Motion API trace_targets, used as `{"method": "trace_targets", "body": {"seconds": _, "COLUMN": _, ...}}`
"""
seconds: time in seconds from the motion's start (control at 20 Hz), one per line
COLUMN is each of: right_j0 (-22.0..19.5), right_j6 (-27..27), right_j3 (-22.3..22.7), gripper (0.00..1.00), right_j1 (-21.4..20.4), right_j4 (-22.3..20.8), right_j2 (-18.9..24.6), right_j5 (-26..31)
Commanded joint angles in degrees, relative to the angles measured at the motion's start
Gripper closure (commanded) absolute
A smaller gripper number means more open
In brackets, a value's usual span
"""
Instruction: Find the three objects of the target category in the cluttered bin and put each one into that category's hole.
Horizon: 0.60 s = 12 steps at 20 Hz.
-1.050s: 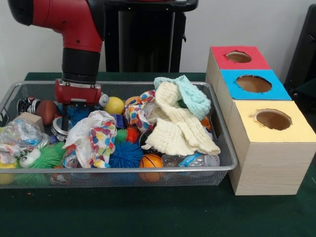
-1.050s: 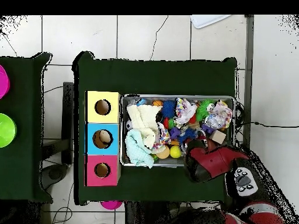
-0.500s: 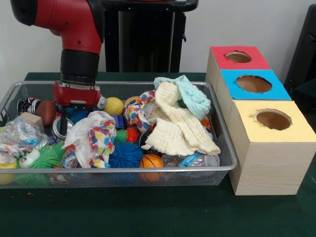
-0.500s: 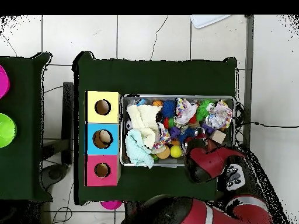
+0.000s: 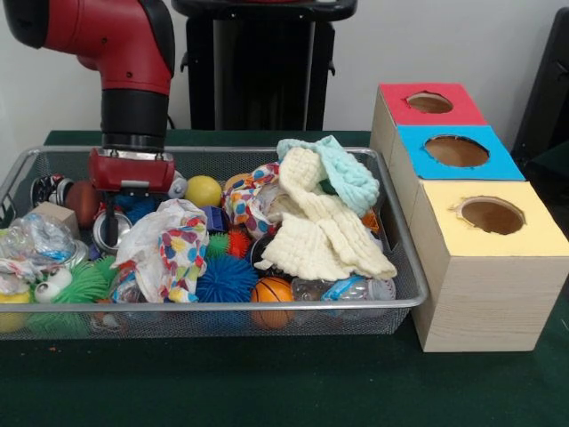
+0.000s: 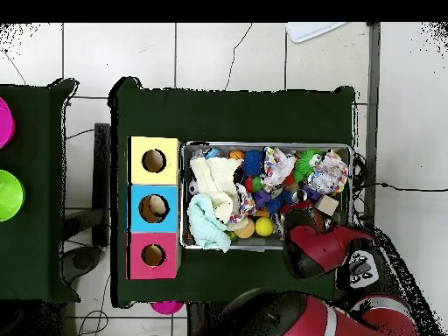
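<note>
Having hardly moved, the gripper (image 5: 114,213) now hangs over the bin's (image 5: 404,267) left end; I cannot tell its state. No target is lifted; all stay in the clutter.

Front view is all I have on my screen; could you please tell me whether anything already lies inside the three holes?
Observer: The overhead view shows a pale object down inside the hole of the blue box.
Operator: Thank you. And the other two holes?
Observer: From above, the holes in the yellow box and the red box show only a dark inside, with no object that I can make out.
Operator: Is there anything beside our table that I cannot see?
Observer: Yes, a second dark green table stands beyond the boxes, with a pink round thing and a green round thing on it.
</note>
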Motion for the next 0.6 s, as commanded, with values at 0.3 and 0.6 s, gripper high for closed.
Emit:
{"method": "trace_targets", "body": {"seconds": 0.3, "right_j0": -1.0, "right_j6": 0.9, "right_j3": -4.6, "gripper": 0.00, "right_j1": 5.4, "right_j4": 3.4, "right_j2": -0.7, "right_j5": -2.6}}
{"method": "trace_targets", "body": {"seconds": 0.6, "right_j0": -1.8, "right_j6": 2.4, "right_j3": -4.6, "gripper": 0.00, "right_j1": 5.9, "right_j4": 2.6, "right_j2": 0.0, "right_j5": -3.8}}
